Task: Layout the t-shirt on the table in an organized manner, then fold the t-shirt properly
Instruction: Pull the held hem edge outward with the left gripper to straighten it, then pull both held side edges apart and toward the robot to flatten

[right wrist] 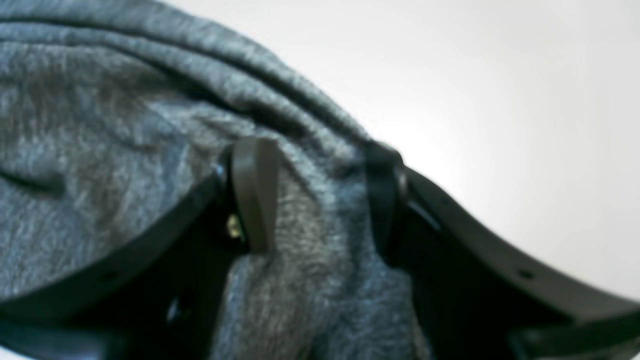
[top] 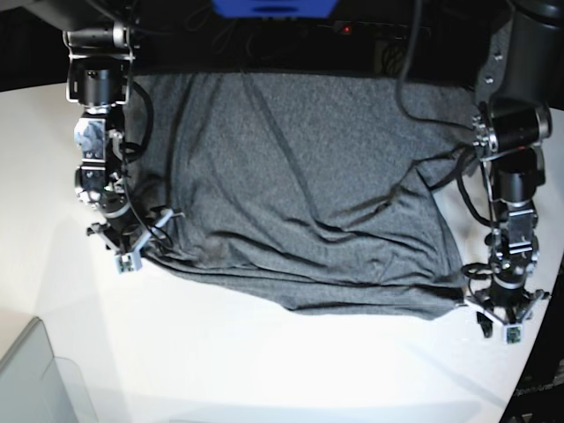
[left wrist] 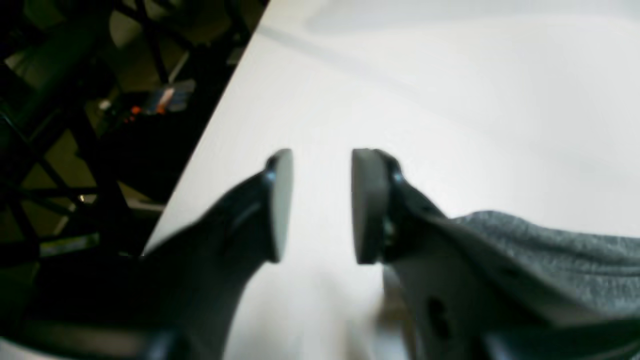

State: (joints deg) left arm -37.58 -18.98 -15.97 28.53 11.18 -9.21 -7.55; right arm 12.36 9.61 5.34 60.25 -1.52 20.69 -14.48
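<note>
The dark grey t-shirt [top: 291, 176] lies spread across the white table [top: 264, 361], with creases and a wavy near hem. My left gripper [top: 504, 328] stands at the shirt's near right corner. In the left wrist view this left gripper [left wrist: 322, 165] is open over bare table [left wrist: 450, 100], and the t-shirt [left wrist: 560, 255] lies just beside its right finger. My right gripper [top: 132, 256] sits at the shirt's left edge. Close up, the right gripper [right wrist: 317, 165] has its jaws wide apart astride a bunched fold of the t-shirt [right wrist: 100, 125].
A clear box corner [top: 26, 379] stands at the table's near left. The table's edge [left wrist: 200, 150] runs diagonally close to the left gripper, with dark framework beyond it. Black equipment and a blue item [top: 273, 7] line the far side.
</note>
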